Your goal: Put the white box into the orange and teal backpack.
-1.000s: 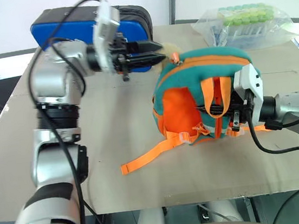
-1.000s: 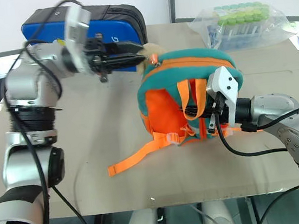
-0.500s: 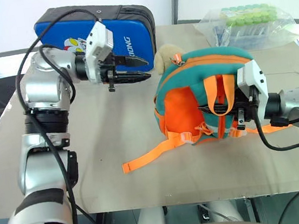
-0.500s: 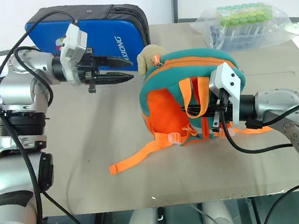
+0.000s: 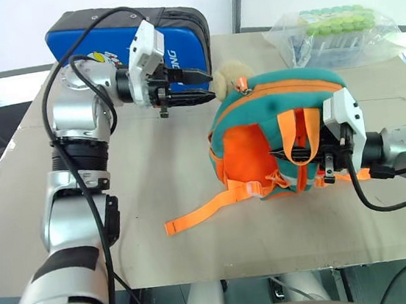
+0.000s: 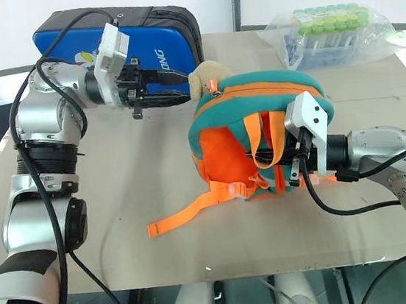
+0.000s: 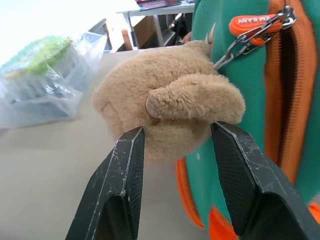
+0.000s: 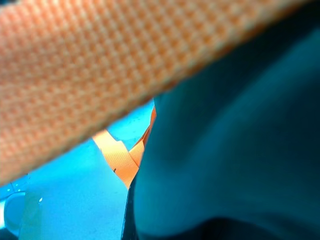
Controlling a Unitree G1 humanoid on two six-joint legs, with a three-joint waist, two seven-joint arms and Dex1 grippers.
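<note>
Orange and teal backpack (image 5: 275, 132): on the tan surface (image 5: 162, 179), straps toward the robot, tan plush toy (image 7: 165, 115) hanging at its far-left top corner. Left end effector (image 5: 207, 92): part open, fingertips just short of the plush toy. Right end effector (image 5: 292, 154): clamped shut on an orange strap (image 5: 299, 136); the white box's place cannot be told.

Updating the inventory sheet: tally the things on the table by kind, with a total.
Backpacks: 1, the orange and teal backpack, with a tan plush toy attached
Padded cases: 1, the blue padded case
Clear bags of green-capped tubes: 1
Total: 3
</note>
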